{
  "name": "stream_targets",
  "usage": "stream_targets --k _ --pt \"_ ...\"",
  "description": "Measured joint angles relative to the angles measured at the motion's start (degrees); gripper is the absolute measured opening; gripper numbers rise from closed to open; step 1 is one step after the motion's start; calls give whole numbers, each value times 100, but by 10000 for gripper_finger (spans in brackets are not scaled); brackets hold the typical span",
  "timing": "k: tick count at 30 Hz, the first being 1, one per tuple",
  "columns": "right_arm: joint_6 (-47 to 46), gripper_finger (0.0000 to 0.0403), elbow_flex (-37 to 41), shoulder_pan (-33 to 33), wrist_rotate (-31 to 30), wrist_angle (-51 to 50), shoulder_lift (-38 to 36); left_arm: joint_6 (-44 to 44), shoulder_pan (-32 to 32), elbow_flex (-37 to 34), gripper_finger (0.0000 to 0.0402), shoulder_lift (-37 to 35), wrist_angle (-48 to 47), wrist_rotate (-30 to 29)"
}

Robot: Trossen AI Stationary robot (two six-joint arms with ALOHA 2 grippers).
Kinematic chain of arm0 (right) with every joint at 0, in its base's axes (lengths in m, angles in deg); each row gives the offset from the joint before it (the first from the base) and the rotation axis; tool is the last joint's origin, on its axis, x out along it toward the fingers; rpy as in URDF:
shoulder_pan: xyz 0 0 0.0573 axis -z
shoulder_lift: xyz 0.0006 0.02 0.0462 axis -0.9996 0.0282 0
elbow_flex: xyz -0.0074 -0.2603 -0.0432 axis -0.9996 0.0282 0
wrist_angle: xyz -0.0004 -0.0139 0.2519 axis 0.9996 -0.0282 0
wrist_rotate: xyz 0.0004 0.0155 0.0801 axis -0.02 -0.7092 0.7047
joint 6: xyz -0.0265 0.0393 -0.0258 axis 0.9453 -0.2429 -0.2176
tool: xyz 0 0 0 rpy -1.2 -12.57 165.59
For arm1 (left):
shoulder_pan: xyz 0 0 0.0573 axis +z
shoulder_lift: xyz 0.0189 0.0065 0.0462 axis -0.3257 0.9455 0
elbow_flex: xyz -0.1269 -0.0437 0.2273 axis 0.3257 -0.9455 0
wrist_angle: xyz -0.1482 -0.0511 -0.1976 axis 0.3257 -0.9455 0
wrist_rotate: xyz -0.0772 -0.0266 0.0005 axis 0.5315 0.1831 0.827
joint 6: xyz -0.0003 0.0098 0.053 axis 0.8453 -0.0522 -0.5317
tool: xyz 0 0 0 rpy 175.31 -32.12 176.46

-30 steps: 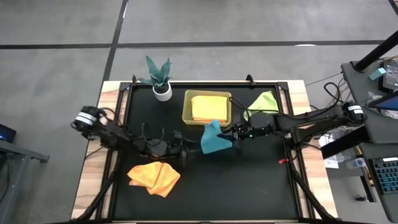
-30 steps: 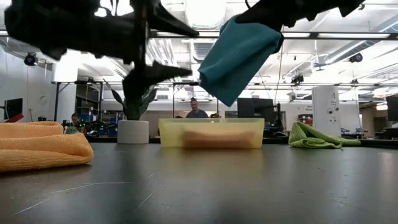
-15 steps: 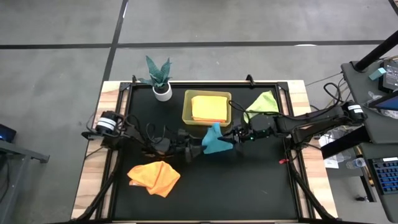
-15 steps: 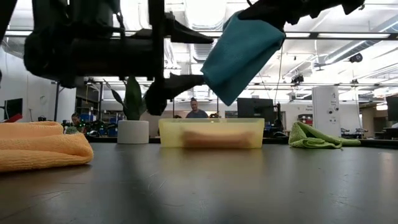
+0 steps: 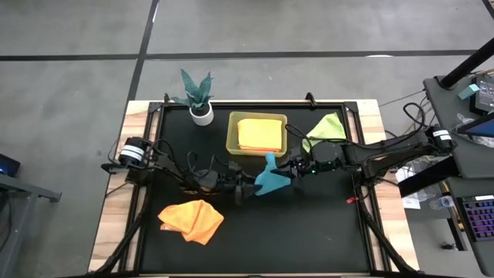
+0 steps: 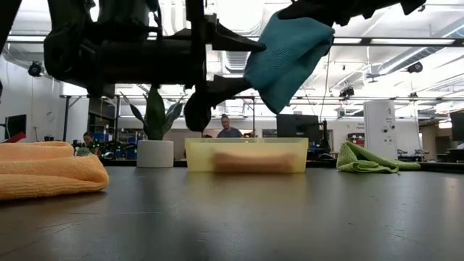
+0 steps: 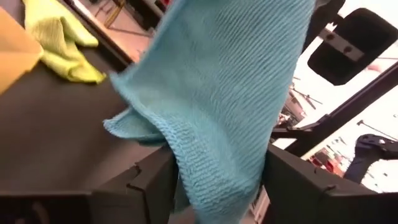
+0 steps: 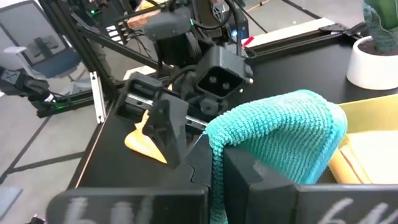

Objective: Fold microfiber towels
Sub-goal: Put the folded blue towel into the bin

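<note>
The teal towel (image 5: 268, 178) hangs in mid-air over the table's middle, with my right gripper (image 5: 292, 168) shut on it. My left gripper (image 5: 248, 188) has come in level from the left. It is open, one finger on either side of the towel's hanging left edge (image 6: 255, 69). In the left wrist view the cloth (image 7: 217, 112) fills the gap between those fingers. An orange towel (image 5: 191, 219) lies crumpled on the table at the front left. A lime green towel (image 5: 328, 126) lies bunched at the back right. My right gripper pinches the teal towel's bunched upper part (image 8: 219, 163) between its two fingers, which come level from the table's right. The towel (image 6: 286, 58) hangs slack below the fingers, clear of the table. My left gripper's fingers (image 7: 152, 183) stand on either side of the towel's hanging edge; whether they touch it I cannot tell.
A translucent yellow bin (image 5: 231, 137) with a folded orange-yellow towel (image 5: 260, 133) inside stands at the back centre. A small potted plant (image 5: 199, 99) stands at the back left. Black table surface lies open at the front right (image 5: 309, 232).
My left gripper has moved toward the table's right edge and slightly down, up to the teal towel, so that its fingers now straddle the hanging edge. The towel's lower end has shifted a little right and sits higher. My right gripper has kept still.
</note>
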Motion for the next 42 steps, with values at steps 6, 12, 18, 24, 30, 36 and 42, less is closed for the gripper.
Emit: stream_targets --k 6,12,18,24,30,36,42 --pt "267 8 0 -217 33 -269 -334 461 -11 -248 248 0 31 135" --pt "354 8 0 -386 707 -716 -791 -20 -96 -76 303 0 115 795" --pt "350 8 0 -431 1226 -718 -1077 -736 -201 455 310 156 83 1183" --pt "306 8 0 -433 1209 -720 -1107 -332 -192 934 311 692 249 1196" --pt "286 8 0 -433 1187 -704 -1003 85 -203 1183 311 1189 1380 1285" --pt "289 8 0 -433 1048 -667 -900 121 -198 1306 294 1292 1550 1209" --pt "292 8 0 -433 853 -686 -869 -148 -190 1318 222 1239 1514 1173"
